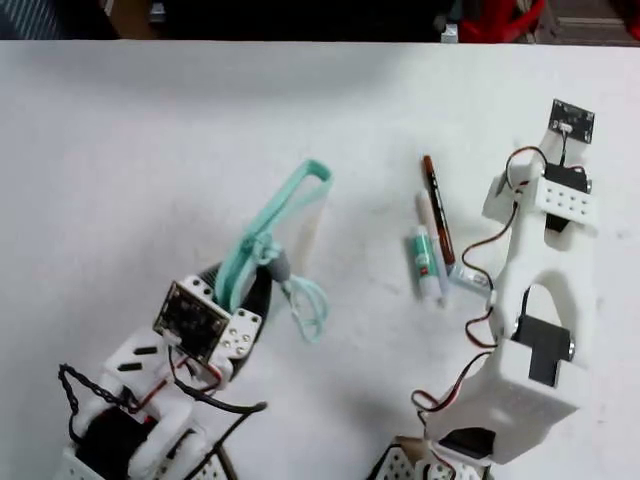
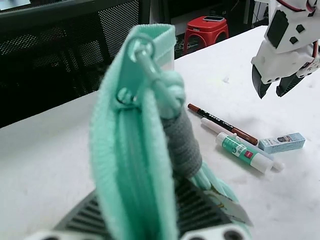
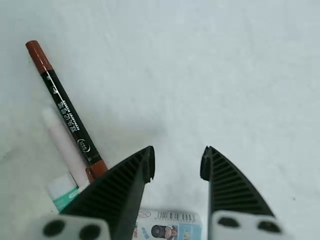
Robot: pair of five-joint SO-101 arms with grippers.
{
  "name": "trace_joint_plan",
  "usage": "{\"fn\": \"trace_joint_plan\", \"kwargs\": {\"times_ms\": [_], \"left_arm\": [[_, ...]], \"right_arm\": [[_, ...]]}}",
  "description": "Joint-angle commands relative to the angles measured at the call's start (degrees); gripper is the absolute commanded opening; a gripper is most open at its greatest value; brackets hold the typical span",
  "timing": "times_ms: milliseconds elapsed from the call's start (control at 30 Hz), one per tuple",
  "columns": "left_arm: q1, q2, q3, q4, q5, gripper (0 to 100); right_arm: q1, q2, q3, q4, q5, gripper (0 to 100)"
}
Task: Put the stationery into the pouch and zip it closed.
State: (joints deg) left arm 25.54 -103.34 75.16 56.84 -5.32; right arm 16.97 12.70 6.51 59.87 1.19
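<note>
My left gripper (image 1: 240, 296) is shut on one end of the mint-green pouch (image 1: 275, 225), holding it on edge over the table. In the left wrist view the pouch (image 2: 135, 150) rises between the fingers (image 2: 197, 207), its zip slider (image 2: 127, 95) near the far end beside a grey cord and a mint tassel (image 1: 308, 305). A brown-tipped black pen (image 1: 437, 208), a white stick (image 1: 428, 222), a green-and-white tube (image 1: 425, 262) and a light blue eraser box (image 1: 470, 278) lie together on the table. My right gripper (image 3: 177, 161) hangs open just above the table beside the pen (image 3: 65, 107), over the box (image 3: 167, 225).
The white right arm (image 1: 530, 300) stands over the table's right side. The table's far edge (image 1: 320, 42) borders a dark area with a red stool (image 2: 207, 27) and black mesh (image 2: 75, 55). Bare white tabletop lies between the pouch and the stationery.
</note>
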Motion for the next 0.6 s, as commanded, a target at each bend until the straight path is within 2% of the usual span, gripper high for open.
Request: {"fn": "trace_joint_plan", "kwargs": {"times_ms": [0,100,267,467,567], "left_arm": [[-0.31,0.84,0.18,-0.53,-0.53,2],[-0.31,0.84,0.18,-0.53,-0.53,2],[-0.31,0.84,0.44,-1.23,-0.53,2],[-0.4,0.84,1.14,-1.23,-0.26,2],[-0.4,0.84,1.14,-1.05,-0.26,2]], "right_arm": [[-0.92,2.15,-2.81,-0.57,0.79,24.1],[-0.66,5.93,-2.99,1.71,1.85,28.5],[-1.1,4.79,-7.65,12.79,15.03,24.2],[0.22,1.71,-6.68,16.31,46.95,23.3],[0.75,-1.19,-4.66,19.91,57.93,23.3]]}}
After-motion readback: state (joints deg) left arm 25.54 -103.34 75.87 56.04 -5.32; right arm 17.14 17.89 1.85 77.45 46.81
